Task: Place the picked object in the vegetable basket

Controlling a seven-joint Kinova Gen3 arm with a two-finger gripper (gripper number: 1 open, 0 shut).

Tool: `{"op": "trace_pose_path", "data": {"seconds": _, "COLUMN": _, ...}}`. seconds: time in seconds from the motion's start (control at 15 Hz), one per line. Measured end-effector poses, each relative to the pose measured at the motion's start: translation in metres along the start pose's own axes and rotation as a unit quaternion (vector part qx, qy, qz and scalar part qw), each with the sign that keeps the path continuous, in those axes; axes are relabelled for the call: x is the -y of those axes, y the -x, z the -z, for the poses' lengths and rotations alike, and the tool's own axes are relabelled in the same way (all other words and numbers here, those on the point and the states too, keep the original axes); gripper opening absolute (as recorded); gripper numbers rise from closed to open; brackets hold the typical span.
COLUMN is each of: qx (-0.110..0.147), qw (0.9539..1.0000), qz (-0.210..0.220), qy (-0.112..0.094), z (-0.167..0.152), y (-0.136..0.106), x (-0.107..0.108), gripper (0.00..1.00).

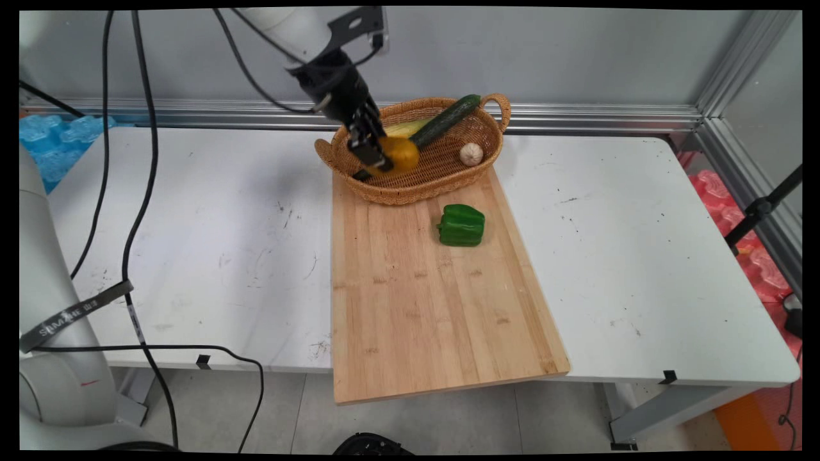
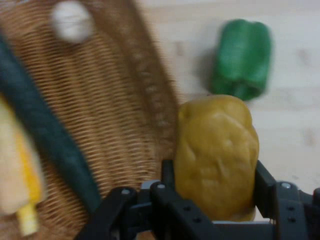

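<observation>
The yellow-brown potato [image 1: 398, 155] sits clamped between the gripper's [image 2: 216, 187] two black fingers [image 2: 167, 176], one pressed against each flank, so the fingers are closed on it rather than spread wide. From where I stand it hangs just above the front part of the wicker basket [image 1: 448, 179], near the rim that faces the wooden cutting board [image 1: 423, 288]. In the hand view its long axis runs straight out from the fingers, away from the palm, with its far end seen against the board, just right of the basket's edge.

Inside the basket a dark green cucumber [image 1: 445, 120] leans diagonally toward the far handle, a pale ear of corn [image 1: 405, 128] lies beside it, and a small white garlic bulb [image 1: 471, 153] rests well apart from the fingers on the basket's right side. A green bell pepper [image 1: 462, 225] lies on the board just beyond the basket, ahead of the potato's far end as the hand looks. The board itself lies on the white tabletop [image 1: 640, 256], its near end overhanging the edge.
</observation>
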Motion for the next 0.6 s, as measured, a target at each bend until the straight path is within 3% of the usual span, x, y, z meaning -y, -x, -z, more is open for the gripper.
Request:
{"op": "trace_pose_path", "data": {"seconds": 0.33, "qx": -0.017, "qw": 0.9959, "qz": 0.067, "qy": -0.059, "z": -0.004, "y": -0.013, "x": 0.027, "gripper": 0.00}}
{"op": "trace_pose_path", "data": {"seconds": 0.6, "qx": -0.026, "qw": 0.9925, "qz": 0.090, "qy": -0.078, "z": -0.030, "y": -0.024, "x": 0.043, "gripper": 0.00}}
